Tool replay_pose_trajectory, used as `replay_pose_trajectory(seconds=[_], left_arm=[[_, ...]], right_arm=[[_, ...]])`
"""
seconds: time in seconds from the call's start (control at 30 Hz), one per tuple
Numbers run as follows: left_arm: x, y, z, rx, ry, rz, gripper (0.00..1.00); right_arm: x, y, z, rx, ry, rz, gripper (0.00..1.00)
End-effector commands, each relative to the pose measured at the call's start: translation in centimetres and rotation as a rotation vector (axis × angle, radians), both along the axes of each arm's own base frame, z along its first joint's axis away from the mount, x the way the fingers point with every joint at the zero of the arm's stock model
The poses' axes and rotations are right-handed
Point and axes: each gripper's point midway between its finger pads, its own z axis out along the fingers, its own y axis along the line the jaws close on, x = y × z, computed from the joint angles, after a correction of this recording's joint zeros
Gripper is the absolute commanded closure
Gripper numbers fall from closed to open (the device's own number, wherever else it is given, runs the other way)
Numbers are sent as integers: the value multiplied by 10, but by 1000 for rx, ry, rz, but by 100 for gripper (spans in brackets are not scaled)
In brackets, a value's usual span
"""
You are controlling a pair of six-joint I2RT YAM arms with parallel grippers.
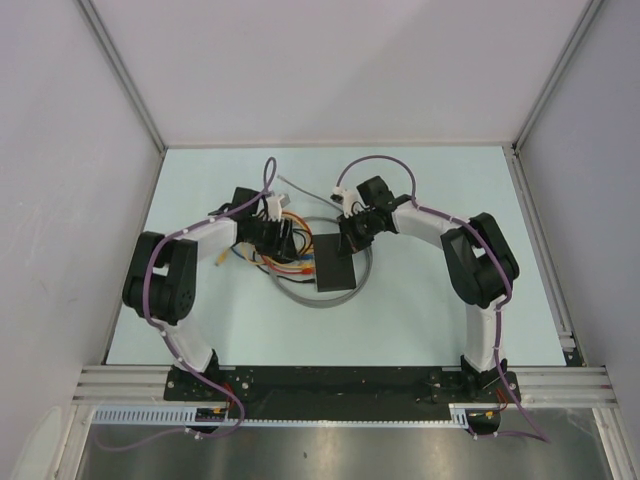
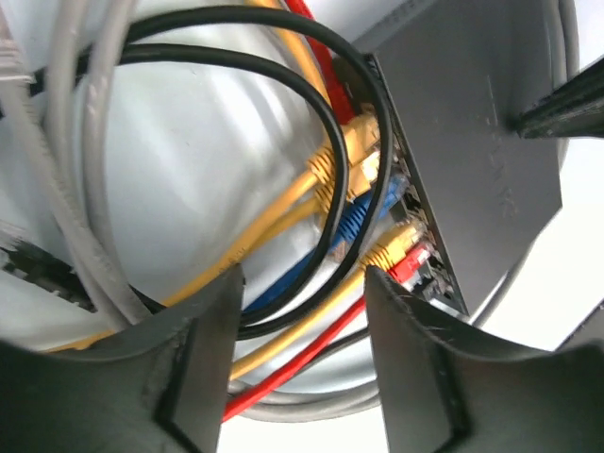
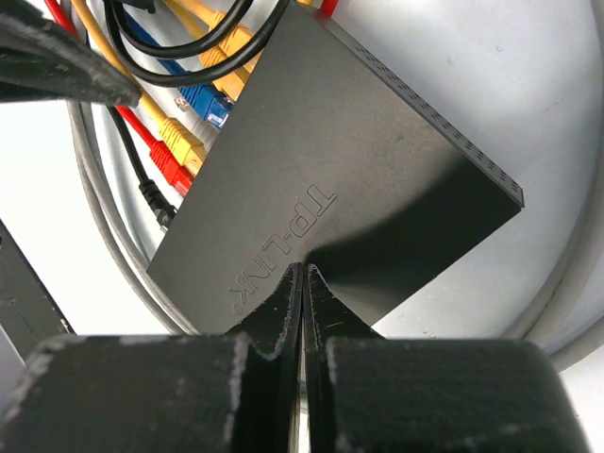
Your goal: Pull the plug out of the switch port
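Note:
The switch (image 1: 336,264) is a flat matte-black box in the middle of the table, with a row of plugs in its left side. In the left wrist view the switch (image 2: 472,160) holds yellow plugs (image 2: 351,142), a blue plug (image 2: 353,223), a yellow plug (image 2: 396,243) and a red plug (image 2: 416,263). My left gripper (image 2: 302,326) is open, its jaws on either side of the yellow and red cables just short of the ports. My right gripper (image 3: 304,272) is shut and empty, its tips resting on the switch top (image 3: 340,160).
Black, yellow, red and blue cables (image 1: 268,262) tangle to the left of the switch. A grey cable loop (image 1: 325,300) curves around its near side. A loose grey cable end (image 1: 300,188) lies behind. Grey walls stand on three sides.

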Motion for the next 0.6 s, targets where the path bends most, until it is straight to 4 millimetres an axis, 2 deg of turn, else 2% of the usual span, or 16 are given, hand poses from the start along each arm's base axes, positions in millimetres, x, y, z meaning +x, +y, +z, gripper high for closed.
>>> replay_pose_trajectory(seconds=[0.0, 0.03, 0.13, 0.23, 0.3, 0.33, 0.37, 0.4, 0.43, 0.5, 0.57], left_arm=[[13, -8, 38, -97, -57, -8, 36], [14, -9, 47, -119, -76, -17, 32], [13, -13, 91, -170, -210, -93, 28], [14, -17, 113, -197, -290, -134, 28], [14, -23, 120, -230, -294, -162, 32], [10, -27, 112, -237, -271, -203, 41], [8, -34, 118, -273, -256, -247, 47], [3, -42, 114, -273, -232, -283, 51], [-6, -44, 98, -249, -173, -323, 59], [-8, -52, 87, -192, -177, -368, 65], [-2, -49, 66, -110, -181, -357, 67]], right_arm=[[11, 4, 3, -15, -56, 7, 100], [12, 4, 4, -14, -61, 7, 100], [12, 2, 4, -22, -64, 7, 100], [13, 2, 3, -20, -62, 2, 100], [14, 3, 4, -16, -65, -1, 100], [13, 2, 2, -18, -59, -3, 100], [14, 2, 2, -18, -58, -6, 100], [14, 2, 2, -18, -58, -6, 100], [14, 2, 2, -18, -58, -5, 100], [14, 2, 1, -20, -56, -5, 100], [14, 1, 2, -22, -60, -6, 100]])
